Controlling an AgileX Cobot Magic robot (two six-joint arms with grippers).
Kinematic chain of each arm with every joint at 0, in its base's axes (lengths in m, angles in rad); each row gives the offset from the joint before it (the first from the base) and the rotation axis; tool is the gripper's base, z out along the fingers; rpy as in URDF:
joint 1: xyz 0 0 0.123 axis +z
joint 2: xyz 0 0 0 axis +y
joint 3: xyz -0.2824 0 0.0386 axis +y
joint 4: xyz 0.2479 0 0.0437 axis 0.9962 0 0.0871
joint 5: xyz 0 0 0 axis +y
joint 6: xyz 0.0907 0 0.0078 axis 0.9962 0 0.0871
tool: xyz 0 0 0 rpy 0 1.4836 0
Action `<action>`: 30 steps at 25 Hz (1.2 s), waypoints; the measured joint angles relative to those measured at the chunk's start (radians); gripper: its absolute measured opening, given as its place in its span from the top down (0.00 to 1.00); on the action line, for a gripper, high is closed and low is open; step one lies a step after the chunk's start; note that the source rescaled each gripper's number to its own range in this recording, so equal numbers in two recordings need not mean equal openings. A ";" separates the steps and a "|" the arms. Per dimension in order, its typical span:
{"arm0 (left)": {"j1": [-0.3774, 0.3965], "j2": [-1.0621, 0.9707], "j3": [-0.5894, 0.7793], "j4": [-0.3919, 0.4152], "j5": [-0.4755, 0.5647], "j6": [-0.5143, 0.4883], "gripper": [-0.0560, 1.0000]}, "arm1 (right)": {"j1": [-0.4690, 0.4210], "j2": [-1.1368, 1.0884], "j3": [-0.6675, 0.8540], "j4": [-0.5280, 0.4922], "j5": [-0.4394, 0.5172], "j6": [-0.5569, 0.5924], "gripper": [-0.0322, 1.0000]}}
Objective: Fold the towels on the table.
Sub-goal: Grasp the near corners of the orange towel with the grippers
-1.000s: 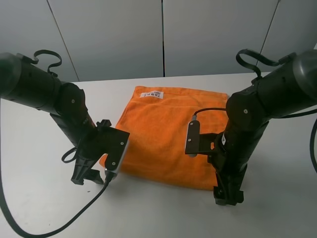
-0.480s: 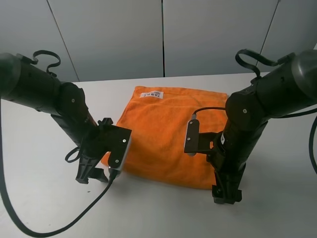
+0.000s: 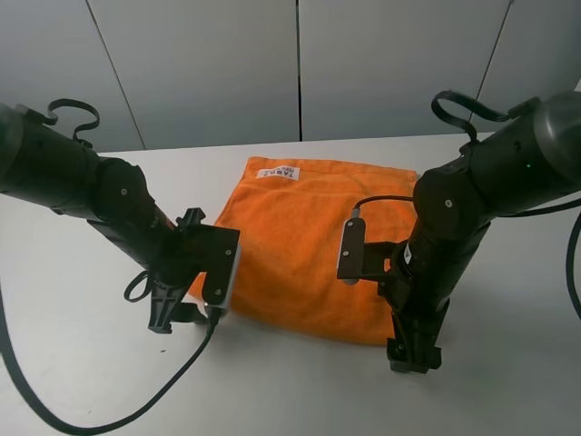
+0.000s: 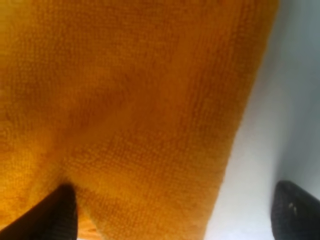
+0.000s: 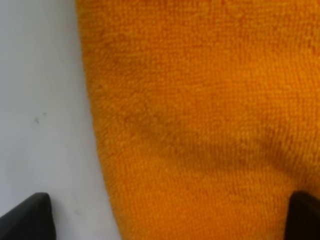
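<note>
The bright orange towel lies flat on the white table, its small white label at the far edge. My left gripper is low at the towel's near left corner. In the left wrist view the gripper is open and straddles the towel's edge, one fingertip over cloth, the other over table. My right gripper is low at the near right corner. In the right wrist view it is open over the towel's edge.
Bare white tabletop surrounds the towel on all sides, also seen in the right wrist view. A grey panelled wall stands behind the table. A black cable trails from the left arm across the near left table.
My left gripper has moved right and away from the front edge, up to the towel's near left corner. My right gripper has barely moved.
</note>
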 joint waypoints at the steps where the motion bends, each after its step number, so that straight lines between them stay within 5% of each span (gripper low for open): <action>1: 0.000 0.000 0.000 0.000 -0.005 0.000 0.00 | 0.000 0.000 0.000 0.005 -0.002 0.000 0.00; 14: 0.000 0.000 0.000 -0.004 0.004 0.000 0.03 | 0.000 0.001 0.000 0.014 -0.025 0.002 0.00; 16: 0.000 0.000 0.000 -0.008 0.018 0.000 0.13 | 0.000 0.001 0.000 0.015 -0.025 0.002 0.00; 18: 0.000 0.000 0.002 -0.011 0.030 0.000 0.33 | 0.000 0.001 0.000 0.015 -0.029 0.002 0.01; 21: -0.004 0.002 0.005 -0.009 0.011 0.002 0.70 | -0.002 0.005 0.000 0.008 -0.055 0.002 0.25; 23: -0.004 0.006 0.005 -0.004 -0.003 0.003 0.90 | -0.004 0.007 -0.004 0.013 -0.075 -0.002 0.63; 24: -0.004 0.007 0.005 -0.005 -0.006 0.005 0.93 | -0.004 0.009 -0.006 0.013 -0.085 -0.002 0.85; 25: -0.004 0.009 0.005 -0.002 -0.007 0.005 0.94 | -0.004 0.010 -0.006 0.013 -0.090 -0.002 0.93; 30: -0.004 0.009 0.005 -0.015 -0.010 0.001 0.94 | -0.004 0.010 -0.008 0.021 -0.090 0.000 0.96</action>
